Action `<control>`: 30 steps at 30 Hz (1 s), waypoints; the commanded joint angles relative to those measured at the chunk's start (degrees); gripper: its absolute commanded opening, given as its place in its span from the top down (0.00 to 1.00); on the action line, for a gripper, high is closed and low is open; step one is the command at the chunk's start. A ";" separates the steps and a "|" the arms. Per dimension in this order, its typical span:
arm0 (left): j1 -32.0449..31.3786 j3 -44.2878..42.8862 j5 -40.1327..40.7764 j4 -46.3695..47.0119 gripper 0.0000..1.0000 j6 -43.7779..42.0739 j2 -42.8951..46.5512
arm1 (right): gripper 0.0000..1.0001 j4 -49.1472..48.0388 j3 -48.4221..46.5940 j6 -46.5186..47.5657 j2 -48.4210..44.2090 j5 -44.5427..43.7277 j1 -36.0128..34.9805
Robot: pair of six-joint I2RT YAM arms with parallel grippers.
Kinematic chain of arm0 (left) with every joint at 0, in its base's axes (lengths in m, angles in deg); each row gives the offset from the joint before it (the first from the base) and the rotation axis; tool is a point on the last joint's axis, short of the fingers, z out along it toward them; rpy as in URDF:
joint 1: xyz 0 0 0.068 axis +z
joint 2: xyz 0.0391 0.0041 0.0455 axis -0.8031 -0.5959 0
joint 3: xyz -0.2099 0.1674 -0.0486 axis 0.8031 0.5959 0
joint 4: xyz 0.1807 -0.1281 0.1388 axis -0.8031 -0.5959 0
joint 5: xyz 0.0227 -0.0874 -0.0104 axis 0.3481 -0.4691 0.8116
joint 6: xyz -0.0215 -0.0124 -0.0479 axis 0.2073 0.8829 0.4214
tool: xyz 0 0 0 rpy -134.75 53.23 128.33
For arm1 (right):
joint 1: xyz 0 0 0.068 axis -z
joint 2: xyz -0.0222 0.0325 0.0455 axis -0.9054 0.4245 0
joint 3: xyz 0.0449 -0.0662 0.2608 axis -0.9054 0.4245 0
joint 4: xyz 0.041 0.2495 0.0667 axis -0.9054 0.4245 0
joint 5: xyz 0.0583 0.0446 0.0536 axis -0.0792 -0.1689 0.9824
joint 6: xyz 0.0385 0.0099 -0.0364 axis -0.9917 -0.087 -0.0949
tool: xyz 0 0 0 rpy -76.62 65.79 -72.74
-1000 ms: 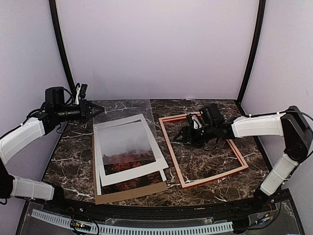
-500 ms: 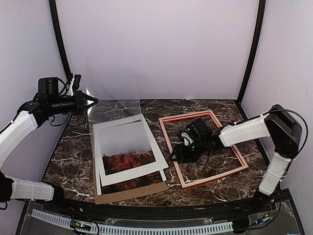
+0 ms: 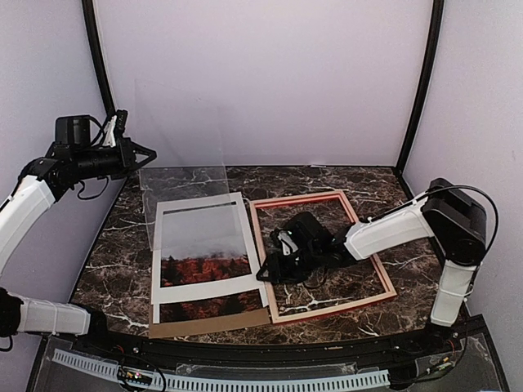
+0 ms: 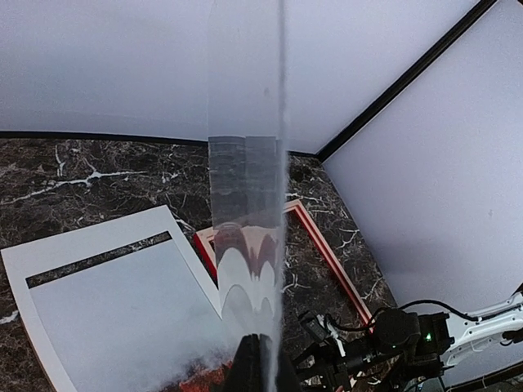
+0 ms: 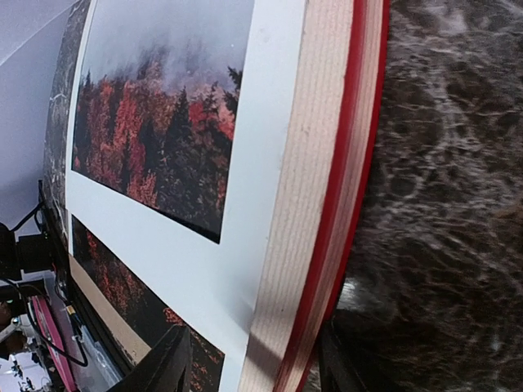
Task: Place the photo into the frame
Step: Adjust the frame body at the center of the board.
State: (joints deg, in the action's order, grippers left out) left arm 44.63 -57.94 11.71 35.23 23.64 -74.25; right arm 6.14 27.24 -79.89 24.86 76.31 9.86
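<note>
Nearest, with right gripper [image 3: 268, 273] jaws apart astride the left rail of the frame [image 3: 335, 304]: risks shoving it over the white mat [image 3: 196, 287] touching alongside. Beyond, hides the photo [image 3: 204, 245] edges under that mat. Farthest, clamped in the left gripper [image 3: 147, 155], a clear sheet [image 3: 184, 181] aloft: could slip.

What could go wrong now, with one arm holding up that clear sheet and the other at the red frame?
The clear sheet is pinched at one edge by the left gripper; it could slip or swing. The right gripper straddles a rail of the frame beside the white mat, so closing or dragging might snag the mat and shift the photo.
</note>
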 commanded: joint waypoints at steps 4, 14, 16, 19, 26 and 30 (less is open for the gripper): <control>-0.08 -3.23 -1.15 0.30 1.00 -0.11 0.12 | 0.42 -6.27 -5.05 -5.82 4.12 -2.44 -4.20; -1.14 0.35 -8.79 11.13 1.00 10.86 -0.20 | 0.29 8.89 -0.39 3.76 -10.30 -13.48 3.68; -2.36 0.34 -8.01 11.59 1.00 12.01 -0.58 | 0.28 13.99 1.27 6.74 -13.89 -16.39 6.72; -4.05 0.09 -7.04 11.83 1.00 13.08 -1.53 | 0.28 19.97 3.10 10.71 -18.06 -20.43 12.83; -9.40 0.01 -4.26 12.71 1.00 14.47 -3.86 | 0.29 26.40 7.60 16.49 -21.54 -22.16 23.24; -12.03 -0.09 -3.65 13.45 1.00 15.02 -5.46 | 0.30 26.81 9.97 17.66 -20.73 -23.12 26.23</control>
State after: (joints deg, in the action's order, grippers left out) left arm 34.51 -58.31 7.32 44.69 37.50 -79.30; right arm 30.22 35.29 -65.38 3.83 55.30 34.20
